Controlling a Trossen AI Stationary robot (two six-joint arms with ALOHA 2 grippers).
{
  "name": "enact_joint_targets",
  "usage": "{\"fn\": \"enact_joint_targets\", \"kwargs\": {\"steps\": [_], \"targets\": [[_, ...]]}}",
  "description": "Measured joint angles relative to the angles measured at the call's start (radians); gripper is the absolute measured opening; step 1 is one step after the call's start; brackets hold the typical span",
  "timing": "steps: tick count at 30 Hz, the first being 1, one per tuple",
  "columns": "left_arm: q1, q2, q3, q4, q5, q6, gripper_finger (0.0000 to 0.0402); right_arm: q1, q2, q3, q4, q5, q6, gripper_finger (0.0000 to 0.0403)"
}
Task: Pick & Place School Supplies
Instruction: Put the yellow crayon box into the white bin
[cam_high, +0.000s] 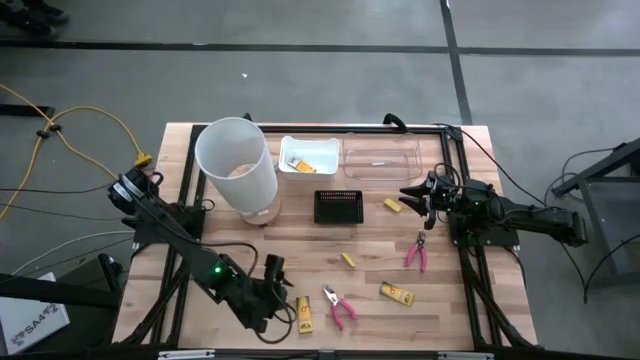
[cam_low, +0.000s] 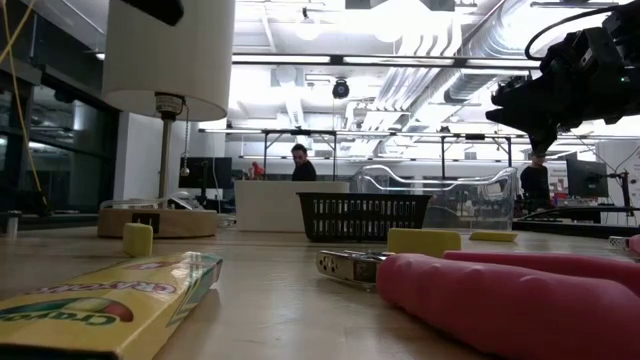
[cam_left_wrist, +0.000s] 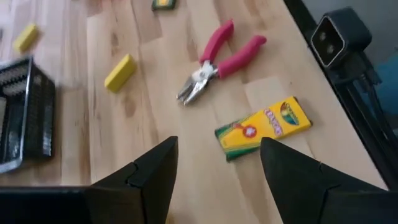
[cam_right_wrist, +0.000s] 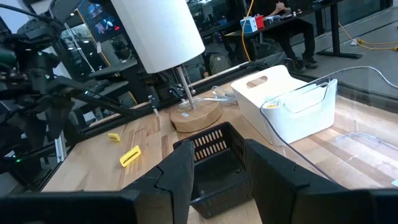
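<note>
Left gripper hangs open and empty just beside the crayon box; pliers lie near that box. Right gripper, jaws parted and empty, hovers to the right of the black tray.

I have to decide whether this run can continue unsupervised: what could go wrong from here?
1. The left tool hovers open over the crayon packet, which lies flat on the table; its fingers may slide off the thin packet.
2. The pink-handled pliers lie close beside that packet, so a descent could nudge them.
3. The right tool hangs empty near the black basket and a small yellow block; a low sweep could knock either.
</note>
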Motion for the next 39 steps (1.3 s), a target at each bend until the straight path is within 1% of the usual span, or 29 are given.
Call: {"fn": "enact_joint_targets", "kwargs": {"steps": [4, 6, 11, 14, 19, 26, 35, 39], "targets": [[0.011, 0.023, 0.000, -0.003, 0.015, 0.017, 0.0220, 0.000, 0.000, 0.000, 0.000, 0.000, 0.000, 0.0133], [0.019, 0.031, 0.000, -0.004, 0.049, 0.024, 0.0220, 0.000, 0.000, 0.000, 0.000, 0.000, 0.000, 0.0133], [0.039, 0.060, 0.000, 0.005, 0.162, 0.117, 0.0220, 0.000, 0.000, 0.000, 0.000, 0.000, 0.000, 0.0133], [0.047, 0.077, 0.000, 0.028, 0.198, 0.172, 0.0220, 0.000, 0.000, 0.000, 0.000, 0.000, 0.000, 0.0133], [0.053, 0.091, 0.000, 0.045, 0.216, 0.270, 0.0220, 0.000, 0.000, 0.000, 0.000, 0.000, 0.000, 0.0133], [0.060, 0.093, 0.000, 0.062, 0.225, 0.347, 0.0220, 0.000, 0.000, 0.000, 0.000, 0.000, 0.000, 0.0133], [0.085, 0.129, -0.001, 0.117, 0.291, 0.494, 0.0220, 0.000, 0.000, 0.000, 0.000, 0.000, 0.000, 0.0133], [0.111, 0.147, 0.000, 0.138, 0.333, 0.502, 0.0220, 0.000, 0.000, 0.000, 0.002, 0.000, 0.000, 0.0133]]}}
